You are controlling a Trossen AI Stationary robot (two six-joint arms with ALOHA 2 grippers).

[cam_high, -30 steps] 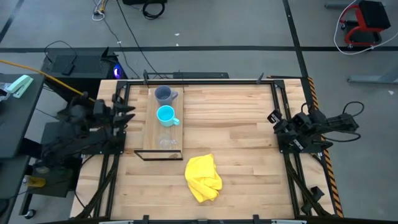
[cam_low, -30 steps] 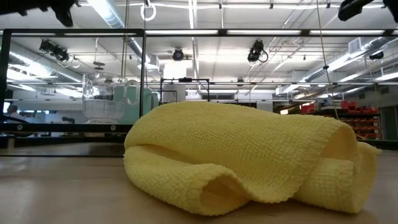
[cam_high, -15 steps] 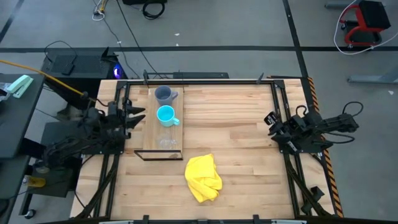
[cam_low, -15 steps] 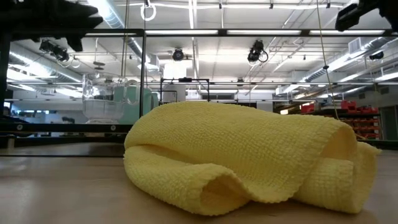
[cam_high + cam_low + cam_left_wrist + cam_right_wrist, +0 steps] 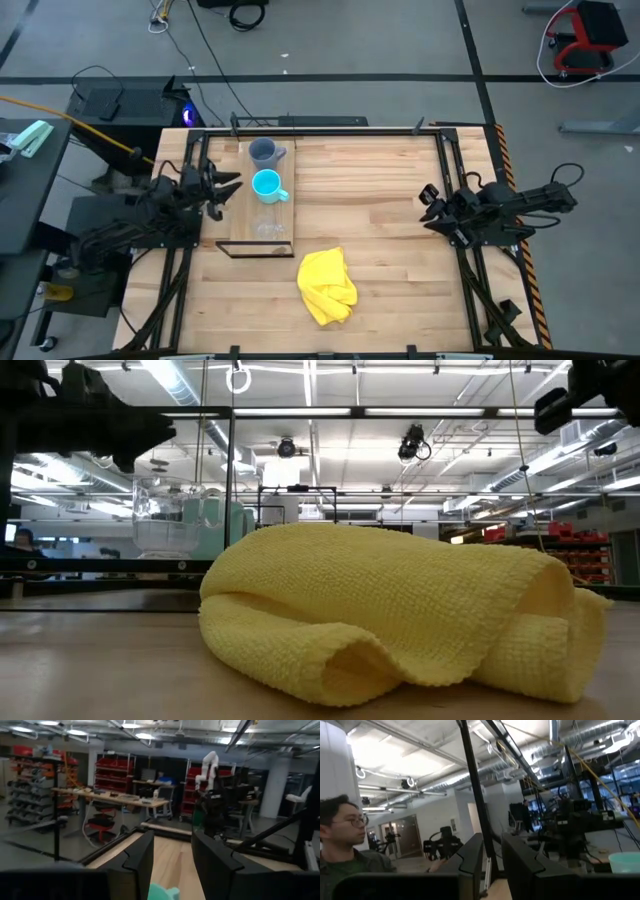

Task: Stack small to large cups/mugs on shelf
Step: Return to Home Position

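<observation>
The shelf [image 5: 240, 215] lies on the left part of the worktop [image 5: 380, 200], its long side running from the far edge toward the near edge. Three vessels stand on it in a row. The grey mug [image 5: 263, 153] is at the far end, the cyan mug [image 5: 266, 184] is just in front of it, and the clear cup [image 5: 268, 229] is near the front end, set apart from the cyan mug. All three are upright, and both mug handles point toward the middle of the worktop. A crumpled yellow cloth [image 5: 328, 286] lies on the bare worktop just off the shelf's near right corner and fills most of the low view. The left gripper [image 5: 226, 190] hovers over the shelf's left edge, level with the cyan mug and raised well above the board. Its two fingers are spread apart and hold nothing, and in the left wrist view the cyan mug's rim shows in the gap between them. The right gripper [image 5: 425, 207] hangs over the right side of the worktop, well away from the shelf. Its fingers are also parted, with a narrower gap, and empty. A person [image 5: 342, 840] shows in the room beyond in the right wrist view.
</observation>
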